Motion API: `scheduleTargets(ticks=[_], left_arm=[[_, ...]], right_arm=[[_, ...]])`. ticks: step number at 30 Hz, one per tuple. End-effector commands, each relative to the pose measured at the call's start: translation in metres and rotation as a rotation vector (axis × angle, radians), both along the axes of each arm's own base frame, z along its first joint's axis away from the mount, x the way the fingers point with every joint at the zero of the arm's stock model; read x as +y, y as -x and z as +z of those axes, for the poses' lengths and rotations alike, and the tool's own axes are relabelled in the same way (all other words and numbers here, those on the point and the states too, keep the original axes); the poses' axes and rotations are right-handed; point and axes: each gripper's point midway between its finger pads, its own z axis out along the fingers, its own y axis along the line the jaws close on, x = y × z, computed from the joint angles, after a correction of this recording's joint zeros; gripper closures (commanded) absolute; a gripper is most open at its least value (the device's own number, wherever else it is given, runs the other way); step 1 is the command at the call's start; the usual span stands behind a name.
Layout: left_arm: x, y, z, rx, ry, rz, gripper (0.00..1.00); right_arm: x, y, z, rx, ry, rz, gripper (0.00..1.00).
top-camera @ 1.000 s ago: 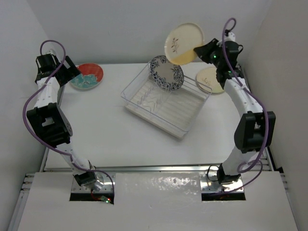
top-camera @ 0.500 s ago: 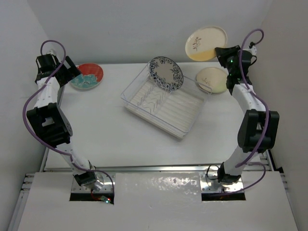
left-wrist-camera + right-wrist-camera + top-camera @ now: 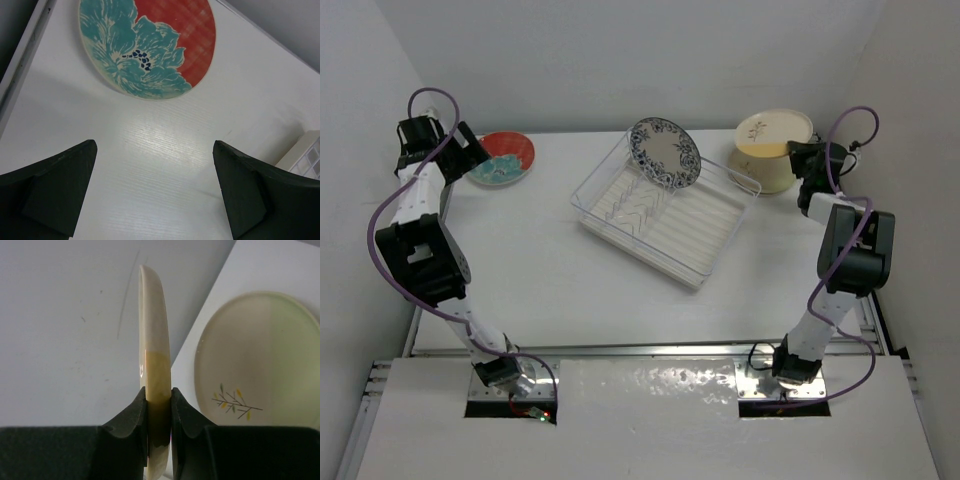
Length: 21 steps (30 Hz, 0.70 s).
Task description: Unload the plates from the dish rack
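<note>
The clear dish rack (image 3: 660,222) sits mid-table with a white plate with blue floral pattern (image 3: 666,152) standing in its far end. My right gripper (image 3: 803,157) is shut on the rim of a cream/yellow plate (image 3: 774,131), held edge-on in the right wrist view (image 3: 152,330) between my fingers (image 3: 159,392). It hangs just above a second cream plate with a sprig motif (image 3: 260,360) lying at the far right of the table (image 3: 760,174). My left gripper (image 3: 154,145) is open and empty beside the red and teal plate (image 3: 150,45) at the far left (image 3: 502,158).
The side wall stands close to the right arm. The table's left edge (image 3: 22,65) runs just beyond the red plate. A corner of the rack (image 3: 306,156) shows at the right of the left wrist view.
My right arm has carried the cream plate right and down, from high above the rack's far corner to just over the other cream plate. The left arm has barely moved.
</note>
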Motion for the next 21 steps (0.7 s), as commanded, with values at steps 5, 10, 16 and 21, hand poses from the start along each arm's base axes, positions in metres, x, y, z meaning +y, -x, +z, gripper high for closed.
scheduleTargets(ticks=[5,10,16,21], left_arm=[[0.002,0.009,0.027,-0.038,-0.083,-0.020,0.00],[0.005,0.009,0.033,-0.043,-0.101,-0.016,0.00],[0.005,0.009,0.033,-0.042,-0.104,-0.016,0.00],[0.005,0.010,0.031,-0.037,-0.104,-0.014,0.00]], right_arm=[[-0.017,-0.011,0.052,-0.226,0.023,0.002,1.00],[-0.014,-0.011,0.027,-0.170,0.003,0.011,1.00],[-0.011,-0.018,0.004,-0.118,-0.011,0.041,1.00],[-0.014,-0.018,-0.011,-0.093,-0.019,0.022,1.00]])
